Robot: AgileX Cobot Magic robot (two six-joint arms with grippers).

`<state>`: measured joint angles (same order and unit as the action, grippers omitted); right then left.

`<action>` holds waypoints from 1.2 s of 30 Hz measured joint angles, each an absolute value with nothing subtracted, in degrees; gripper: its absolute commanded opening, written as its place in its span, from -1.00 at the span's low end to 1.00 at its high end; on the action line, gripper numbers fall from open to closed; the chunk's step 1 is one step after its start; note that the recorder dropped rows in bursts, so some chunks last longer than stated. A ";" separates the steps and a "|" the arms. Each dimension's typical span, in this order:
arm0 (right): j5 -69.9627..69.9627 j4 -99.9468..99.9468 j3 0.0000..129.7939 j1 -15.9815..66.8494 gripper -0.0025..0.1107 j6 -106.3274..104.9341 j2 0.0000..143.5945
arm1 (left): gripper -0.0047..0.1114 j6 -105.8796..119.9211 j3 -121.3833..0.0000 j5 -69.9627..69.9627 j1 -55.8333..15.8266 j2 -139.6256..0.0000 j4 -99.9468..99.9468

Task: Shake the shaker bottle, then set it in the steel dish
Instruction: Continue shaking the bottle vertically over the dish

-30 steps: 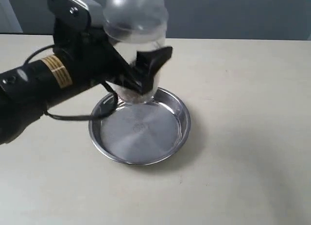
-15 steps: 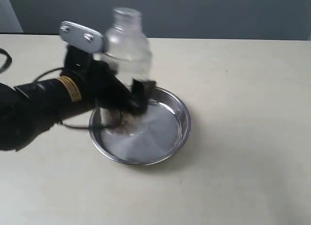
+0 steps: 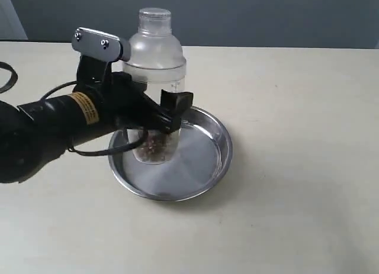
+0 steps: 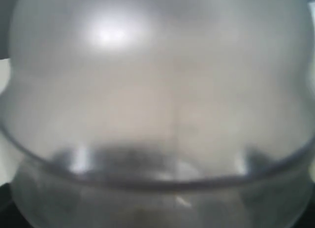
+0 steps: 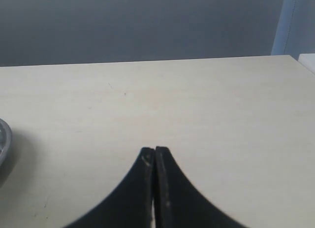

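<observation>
Since a second ago the bottle (image 3: 155,79) has come down but is still held upright in the air above the dish (image 3: 207,161); we see the left pincer (image 3: 159,117) clamped round its clear plastic body, likely lowering it. Frosted dome, brownish granules; dish shallow, shiny steel. Right pincer (image 5: 154,159) closed, empty, above the counter (image 3: 296,167).

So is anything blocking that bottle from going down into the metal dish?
Nothing visible. The left gripper holds the bottle upright above the dish, with its base still well above the dish floor, on the side nearer the arm. The dish holds nothing else.
</observation>
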<state>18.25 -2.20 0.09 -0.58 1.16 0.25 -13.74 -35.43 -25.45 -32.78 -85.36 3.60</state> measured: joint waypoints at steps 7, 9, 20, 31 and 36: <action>18.25 -2.20 0.09 -0.58 -0.97 1.16 0.25 | -0.91 -9.72 -35.30 -26.01 -32.90 -85.66 -3.08; 18.25 -2.20 0.09 -0.58 -0.97 1.16 0.25 | -0.91 -9.41 -35.19 -24.64 -32.13 -85.90 -0.91; 18.25 -2.20 0.09 -0.58 -0.97 1.16 0.25 | -0.91 -8.94 -35.12 -24.07 -33.58 -87.54 14.41; 18.25 -2.20 0.09 -0.58 -0.97 1.16 0.25 | -0.91 -12.43 -34.94 -28.48 -33.33 -88.79 8.34; 18.25 -2.20 0.09 -0.58 -0.97 1.16 0.25 | -0.91 -12.27 -34.84 -30.09 -33.17 -89.08 15.32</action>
<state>18.25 -2.20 0.09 -0.58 1.16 0.25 -12.27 -34.84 -30.09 -33.17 -89.08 15.32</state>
